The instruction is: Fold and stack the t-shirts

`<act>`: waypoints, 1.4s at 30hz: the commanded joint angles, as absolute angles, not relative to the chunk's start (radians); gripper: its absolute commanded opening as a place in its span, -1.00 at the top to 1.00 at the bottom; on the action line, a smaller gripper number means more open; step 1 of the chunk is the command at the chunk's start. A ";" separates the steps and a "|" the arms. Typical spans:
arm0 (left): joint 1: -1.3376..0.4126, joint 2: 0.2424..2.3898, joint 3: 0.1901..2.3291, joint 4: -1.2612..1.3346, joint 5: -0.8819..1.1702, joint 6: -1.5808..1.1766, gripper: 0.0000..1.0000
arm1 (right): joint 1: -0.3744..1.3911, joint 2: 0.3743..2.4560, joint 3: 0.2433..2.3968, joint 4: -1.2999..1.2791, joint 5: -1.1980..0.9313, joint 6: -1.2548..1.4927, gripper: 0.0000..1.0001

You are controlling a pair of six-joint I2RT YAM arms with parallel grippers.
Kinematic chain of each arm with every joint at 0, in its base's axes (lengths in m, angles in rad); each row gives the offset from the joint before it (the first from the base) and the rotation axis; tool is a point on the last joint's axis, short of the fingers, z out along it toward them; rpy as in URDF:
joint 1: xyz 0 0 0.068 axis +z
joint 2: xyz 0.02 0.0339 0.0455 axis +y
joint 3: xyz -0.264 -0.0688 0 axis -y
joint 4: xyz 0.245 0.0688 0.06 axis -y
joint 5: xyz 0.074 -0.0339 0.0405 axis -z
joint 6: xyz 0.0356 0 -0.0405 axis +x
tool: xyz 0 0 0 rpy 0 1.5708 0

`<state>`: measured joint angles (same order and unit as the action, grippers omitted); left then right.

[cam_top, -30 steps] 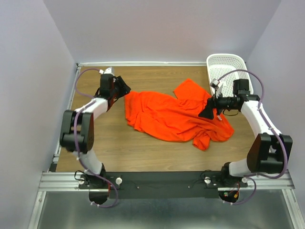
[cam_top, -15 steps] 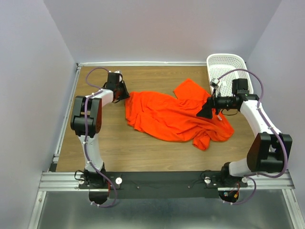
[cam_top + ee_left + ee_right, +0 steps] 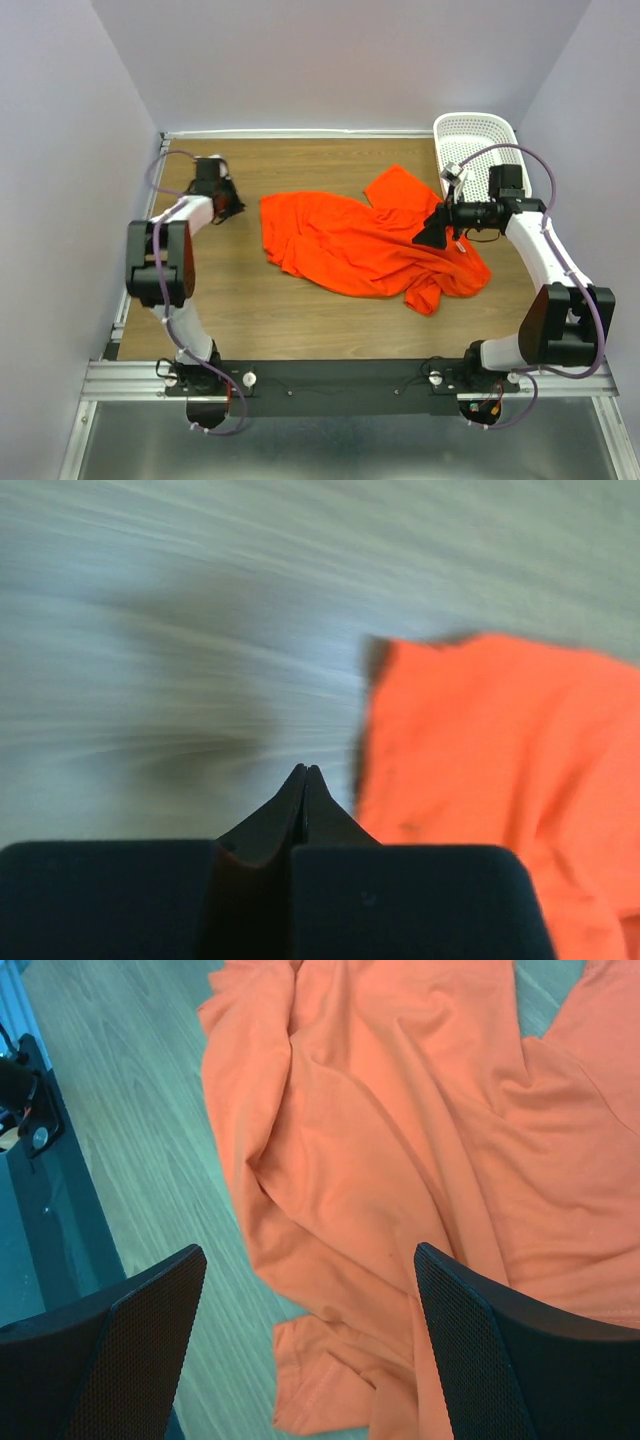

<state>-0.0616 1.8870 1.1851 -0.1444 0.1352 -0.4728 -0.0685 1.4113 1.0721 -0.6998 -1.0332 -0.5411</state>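
One bright orange t-shirt (image 3: 365,245) lies crumpled and spread across the middle of the wooden table. My left gripper (image 3: 234,205) sits low over bare wood just left of the shirt's left edge, shut with nothing in it. In the blurred left wrist view its jaws (image 3: 304,772) meet at the tips, with the shirt (image 3: 490,750) off to the right. My right gripper (image 3: 428,236) hovers over the shirt's right part, open. In the right wrist view the open gripper (image 3: 310,1295) has rumpled folds of the shirt (image 3: 400,1140) and a sleeve below it.
A white perforated basket (image 3: 478,128) stands at the back right corner, behind the right arm. Bare wood (image 3: 300,310) lies in front of the shirt. Metal rails edge the table on the left and at the back.
The left gripper has shut empty and swung left, away from the shirt's edge. The right arm has hardly moved, and the shirt lies as before.
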 commanded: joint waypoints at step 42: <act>-0.089 2.003 1.358 -0.318 0.186 -0.334 1.00 | -0.025 1.430 1.081 -0.693 -1.019 -0.532 -0.84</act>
